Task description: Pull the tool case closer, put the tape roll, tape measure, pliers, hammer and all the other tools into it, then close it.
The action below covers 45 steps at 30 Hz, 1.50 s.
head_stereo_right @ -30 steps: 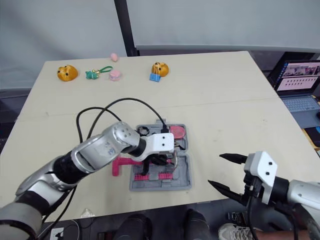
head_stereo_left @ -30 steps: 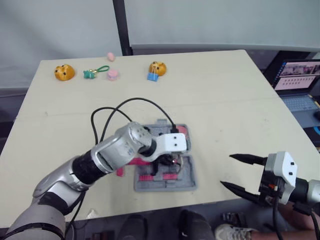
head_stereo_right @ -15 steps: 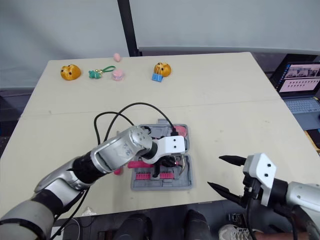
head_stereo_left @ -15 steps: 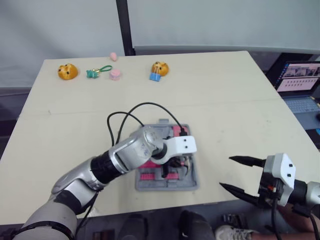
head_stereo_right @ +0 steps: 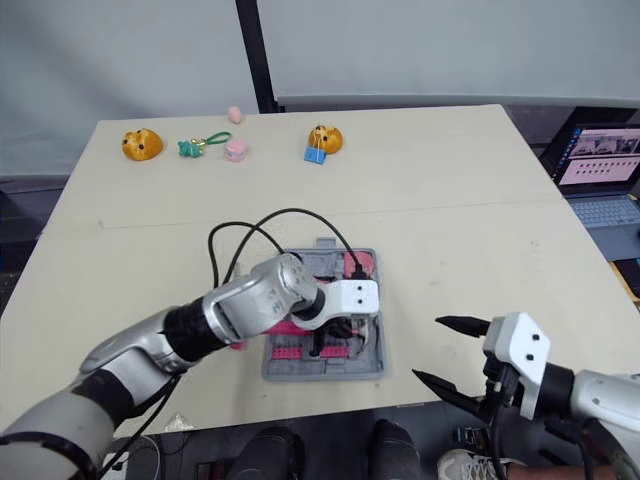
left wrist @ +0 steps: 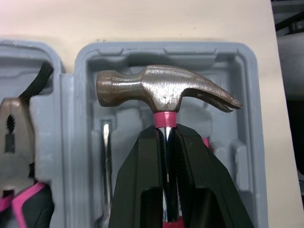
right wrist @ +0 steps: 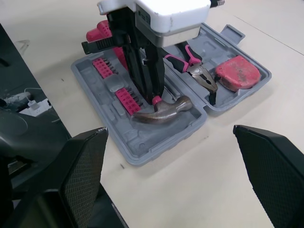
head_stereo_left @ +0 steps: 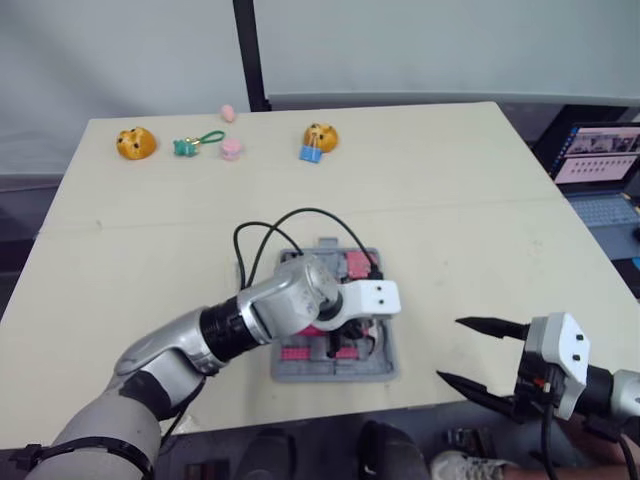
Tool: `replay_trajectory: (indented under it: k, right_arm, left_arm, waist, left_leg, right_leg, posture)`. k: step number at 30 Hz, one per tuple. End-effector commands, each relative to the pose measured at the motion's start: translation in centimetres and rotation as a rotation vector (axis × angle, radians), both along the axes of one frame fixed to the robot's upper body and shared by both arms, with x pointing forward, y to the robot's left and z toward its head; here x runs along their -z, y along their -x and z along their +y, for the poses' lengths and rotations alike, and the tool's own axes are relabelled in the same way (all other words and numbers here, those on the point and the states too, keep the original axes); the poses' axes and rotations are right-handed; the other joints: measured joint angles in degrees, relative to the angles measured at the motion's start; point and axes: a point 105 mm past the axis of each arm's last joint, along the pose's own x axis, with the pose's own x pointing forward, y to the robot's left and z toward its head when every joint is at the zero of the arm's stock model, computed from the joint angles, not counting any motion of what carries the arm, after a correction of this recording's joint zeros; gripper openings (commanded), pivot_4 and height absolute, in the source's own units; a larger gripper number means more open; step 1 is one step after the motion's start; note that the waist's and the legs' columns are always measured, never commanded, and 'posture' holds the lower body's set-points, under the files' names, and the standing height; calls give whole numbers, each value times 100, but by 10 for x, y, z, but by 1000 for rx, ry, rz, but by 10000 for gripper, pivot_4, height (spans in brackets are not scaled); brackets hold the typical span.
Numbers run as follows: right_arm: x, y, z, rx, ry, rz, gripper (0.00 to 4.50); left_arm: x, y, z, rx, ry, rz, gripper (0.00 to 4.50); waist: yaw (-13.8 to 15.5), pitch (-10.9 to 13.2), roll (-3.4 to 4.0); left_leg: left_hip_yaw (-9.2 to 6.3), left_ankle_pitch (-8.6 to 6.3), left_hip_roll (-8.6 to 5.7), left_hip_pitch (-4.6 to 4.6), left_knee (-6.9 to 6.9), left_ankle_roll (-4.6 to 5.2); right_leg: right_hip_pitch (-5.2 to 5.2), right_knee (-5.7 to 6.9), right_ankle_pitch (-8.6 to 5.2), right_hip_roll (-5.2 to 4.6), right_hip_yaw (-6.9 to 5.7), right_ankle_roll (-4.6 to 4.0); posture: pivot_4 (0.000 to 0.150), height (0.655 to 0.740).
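Observation:
The grey tool case (head_stereo_left: 336, 372) lies open near the table's front edge. My left gripper (left wrist: 164, 135) is shut on the hammer (left wrist: 161, 88), just below its steel head, holding it over the case's near half. The hammer head (right wrist: 164, 110) hangs just above the moulded tray, beside rows of pink bits (right wrist: 128, 97). Pink-handled pliers (right wrist: 192, 64) and a red tape measure (right wrist: 237, 72) rest in the far half. My right gripper (head_stereo_left: 452, 350) is open, off the table's front right edge and well apart from the case.
Small toys lie along the far left: an orange figure (head_stereo_left: 136, 143), a green keychain (head_stereo_left: 190, 144), pink pieces (head_stereo_left: 231, 150), and another orange figure with a blue clip (head_stereo_left: 317, 138). A laptop (head_stereo_left: 600, 165) sits off the table's right side. A black cable (head_stereo_left: 290, 220) loops above the case.
My left gripper has carried the hammer slightly to the right and down, over the case's near half. The right gripper has barely moved.

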Motion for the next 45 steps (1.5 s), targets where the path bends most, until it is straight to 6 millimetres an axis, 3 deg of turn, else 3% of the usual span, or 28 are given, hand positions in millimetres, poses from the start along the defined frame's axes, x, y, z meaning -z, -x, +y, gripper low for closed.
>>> replay_trajectory:
  k: [1,25,32,38,41,45]
  right_arm:
    - [-10,1,0,10,14,-57,45000]
    - [-12,5,0,44,18,-53,45000]
    - [-12,4,0,36,17,-55,45000]
    - [-13,2,1,17,14,-54,45000]
    - [-14,1,2,7,14,-52,45000]
    - [-15,1,3,-1,9,-50,45000]
  left_arm:
    - [-9,-2,-11,20,15,-38,337]
    - [-1,-10,-18,9,-32,-38,337]
    - [-21,-14,-13,-50,6,-34,32125]
    - [-44,-8,-11,-107,108,55,32125]
    - [-67,-11,-14,-146,272,81,32125]
    - [-94,-33,-2,-207,552,29,32125]
  waist:
    - [1,0,0]
    - [10,-1,2]
    - [-1,-1,2]
    - [1,-2,3]
    - [-3,-2,3]
    - [-15,-4,7]
  left_leg:
    - [0,0,0,0,0,1]
    - [0,-3,-1,0,5,6]
    - [0,-4,-1,0,5,7]
    - [-1,-4,0,-1,4,7]
    - [-3,-4,0,-4,6,7]
    - [-6,-4,1,-3,6,7]
  right_leg:
    - [0,0,0,0,0,0]
    - [2,0,0,-2,1,1]
    - [2,0,1,-2,0,1]
    - [1,0,0,-2,0,1]
    - [1,-1,1,-2,-1,1]
    - [2,-1,1,-2,-3,1]
  posture:
    - [1500,7400]
    - [1500,7400]
    - [1500,7400]
    - [1500,7400]
    - [1500,7400]
    - [1500,7400]
